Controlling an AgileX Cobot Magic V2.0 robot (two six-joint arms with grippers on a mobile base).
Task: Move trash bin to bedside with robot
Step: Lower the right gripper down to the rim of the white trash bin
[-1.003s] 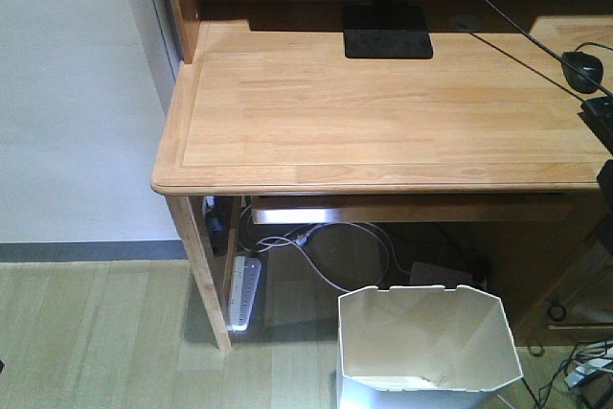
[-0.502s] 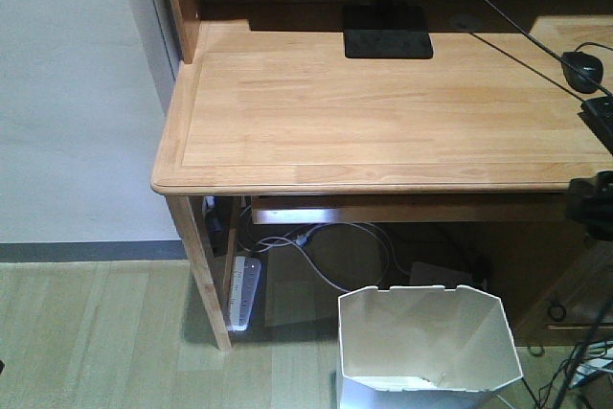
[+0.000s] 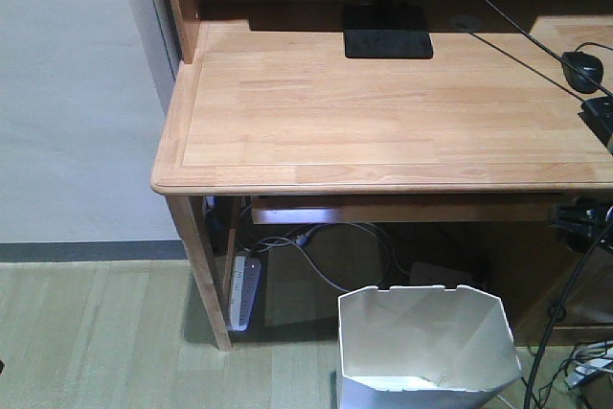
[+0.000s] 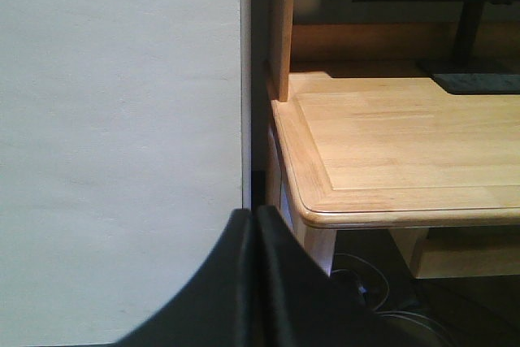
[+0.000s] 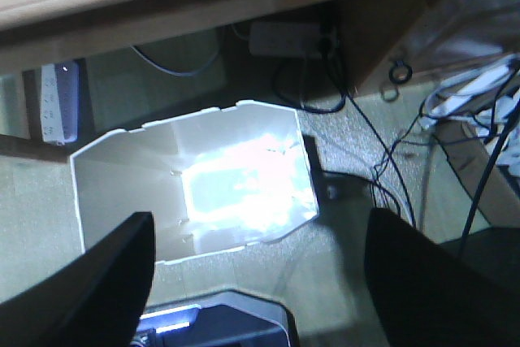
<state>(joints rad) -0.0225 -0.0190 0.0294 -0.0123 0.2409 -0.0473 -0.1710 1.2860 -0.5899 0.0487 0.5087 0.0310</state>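
The white trash bin (image 3: 428, 342) stands on the floor in front of the desk, its open top facing up. In the right wrist view the trash bin (image 5: 195, 188) lies below and ahead of my right gripper (image 5: 260, 217). That gripper is open, its two dark fingers (image 5: 106, 282) spread wide with nothing between them. The black right arm (image 3: 581, 219) hangs at the right edge, just under the desk top. My left gripper (image 4: 253, 215) is shut on nothing, level with the desk's left corner by the wall. The bedside is out of view.
The wooden desk (image 3: 383, 112) carries a monitor stand (image 3: 387, 42) and a black mouse (image 3: 582, 69). A white power strip (image 3: 244, 289) and cables (image 5: 382, 160) lie on the floor under it. A pale wall (image 4: 122, 136) is to the left.
The right arm has come down along the right edge of the front view, from beside the desk top to just below it. The bin has not moved.
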